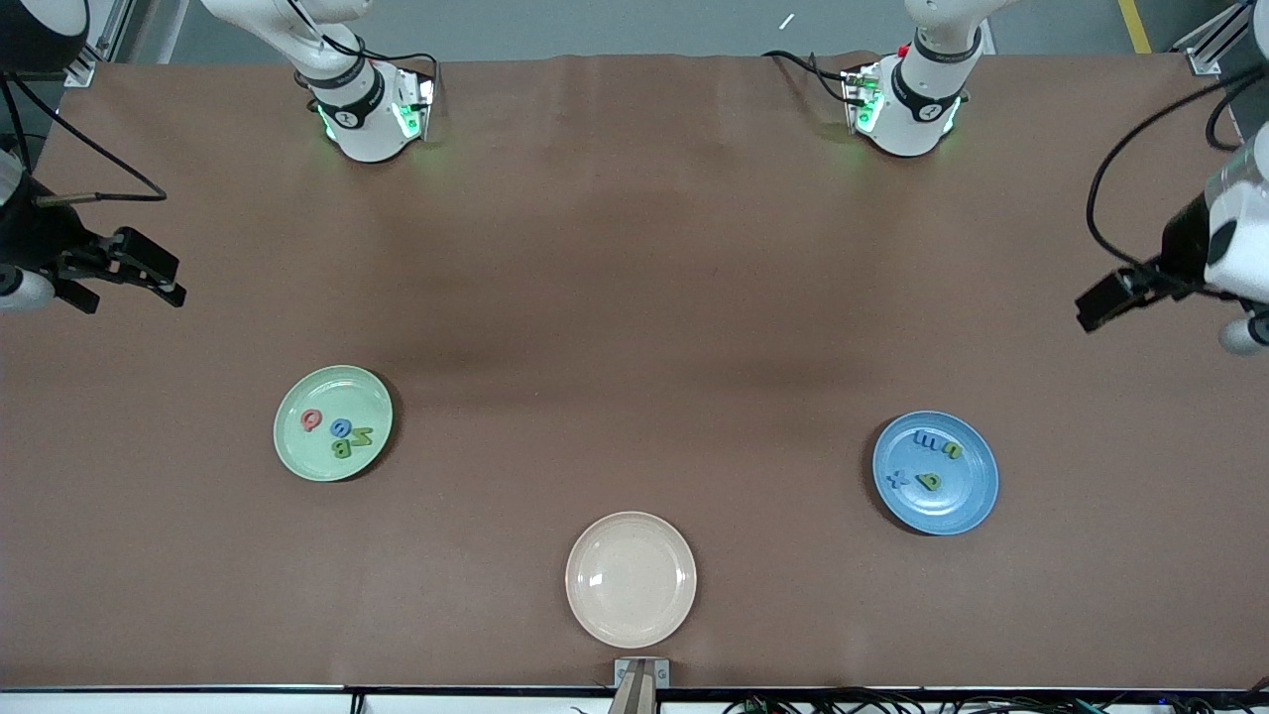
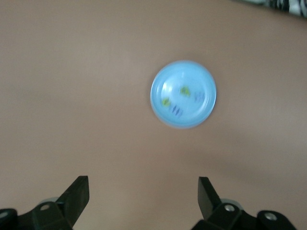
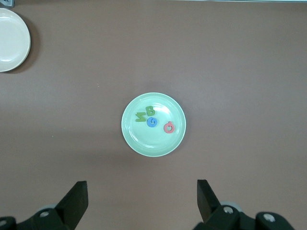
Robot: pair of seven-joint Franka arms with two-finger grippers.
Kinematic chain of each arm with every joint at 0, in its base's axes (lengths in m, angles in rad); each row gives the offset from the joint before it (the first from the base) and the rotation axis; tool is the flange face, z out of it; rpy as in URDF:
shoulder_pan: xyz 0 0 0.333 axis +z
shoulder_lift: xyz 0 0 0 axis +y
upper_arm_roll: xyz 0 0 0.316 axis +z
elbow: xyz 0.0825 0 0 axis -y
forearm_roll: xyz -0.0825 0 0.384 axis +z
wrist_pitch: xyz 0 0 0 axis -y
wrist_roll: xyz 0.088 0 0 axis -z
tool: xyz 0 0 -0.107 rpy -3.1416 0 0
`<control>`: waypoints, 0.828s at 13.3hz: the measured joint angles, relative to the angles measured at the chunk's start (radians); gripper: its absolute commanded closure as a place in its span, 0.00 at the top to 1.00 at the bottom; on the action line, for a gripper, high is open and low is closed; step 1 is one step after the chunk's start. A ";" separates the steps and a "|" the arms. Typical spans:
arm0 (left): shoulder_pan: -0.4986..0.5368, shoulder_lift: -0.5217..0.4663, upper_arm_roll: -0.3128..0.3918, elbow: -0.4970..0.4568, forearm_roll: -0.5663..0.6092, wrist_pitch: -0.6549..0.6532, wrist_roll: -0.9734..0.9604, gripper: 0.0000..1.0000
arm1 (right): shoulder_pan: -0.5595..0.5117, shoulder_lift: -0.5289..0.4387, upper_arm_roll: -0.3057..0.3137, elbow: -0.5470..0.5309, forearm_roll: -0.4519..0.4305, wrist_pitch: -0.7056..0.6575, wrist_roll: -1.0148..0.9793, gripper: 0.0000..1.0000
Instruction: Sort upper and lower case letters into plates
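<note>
The pale green plate (image 1: 297,456) lies toward the right arm's end of the table. It holds a red Q (image 1: 310,420), a blue G (image 1: 340,428) and two green letters (image 1: 352,442). The blue plate (image 1: 957,511) lies toward the left arm's end and holds two blue letters (image 1: 927,438) and two green letters (image 1: 930,482). My right gripper (image 1: 129,283) hangs open and empty high over the table's edge. In its wrist view the right gripper (image 3: 142,191) looks down on the green plate (image 3: 153,143). My left gripper (image 1: 1110,297) is open and empty too. The left gripper (image 2: 143,189) hangs high, with the blue plate (image 2: 165,79) below.
A cream-beige plate (image 1: 631,580) with nothing on it sits near the table's front edge, midway between the two other plates; it also shows as the cream plate (image 3: 12,33) in the right wrist view. Brown tabletop surrounds all the plates.
</note>
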 measured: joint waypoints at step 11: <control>-0.282 -0.112 0.463 -0.097 -0.139 0.014 0.292 1.00 | -0.001 -0.003 -0.019 0.115 -0.002 -0.166 0.031 1.00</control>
